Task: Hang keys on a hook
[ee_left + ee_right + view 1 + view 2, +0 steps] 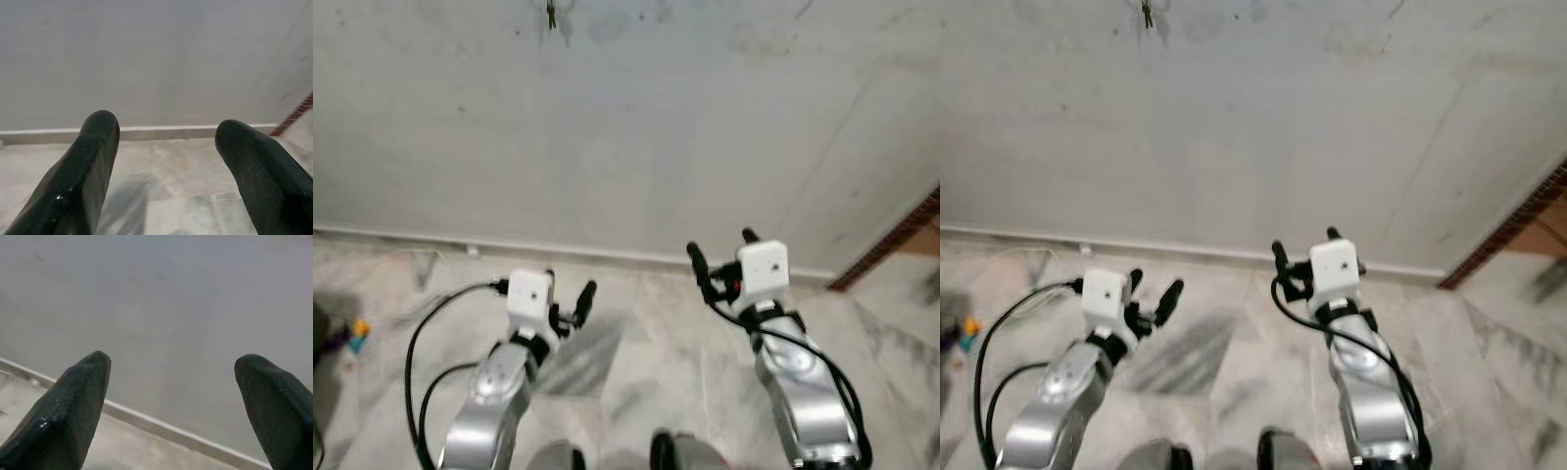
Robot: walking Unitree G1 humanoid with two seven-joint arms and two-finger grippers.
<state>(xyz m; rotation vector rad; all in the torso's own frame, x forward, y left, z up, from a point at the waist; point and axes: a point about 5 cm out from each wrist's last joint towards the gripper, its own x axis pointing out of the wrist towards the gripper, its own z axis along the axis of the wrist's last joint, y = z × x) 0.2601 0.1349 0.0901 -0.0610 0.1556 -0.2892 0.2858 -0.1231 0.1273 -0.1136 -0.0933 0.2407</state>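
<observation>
Holding nothing, the left gripper point(166, 147) has its two black fingers spread wide apart, with bare marble floor point(636, 372) and the skirting point(171, 132) showing in the gap between them. The right gripper point(171, 382) is likewise wide open and empty, its fingertips point(83, 382) aimed at the grey wall point(656, 127). Both silver arms reach forward from the near edge, the left gripper low over the floor on the left, the right gripper a little farther and higher on the right. Far up the wall, at the top left, a small dark item point(550, 14) hangs from it; whether it is the keys or a hook cannot be told. A brick edge point(891, 245) borders the wall at far right.
</observation>
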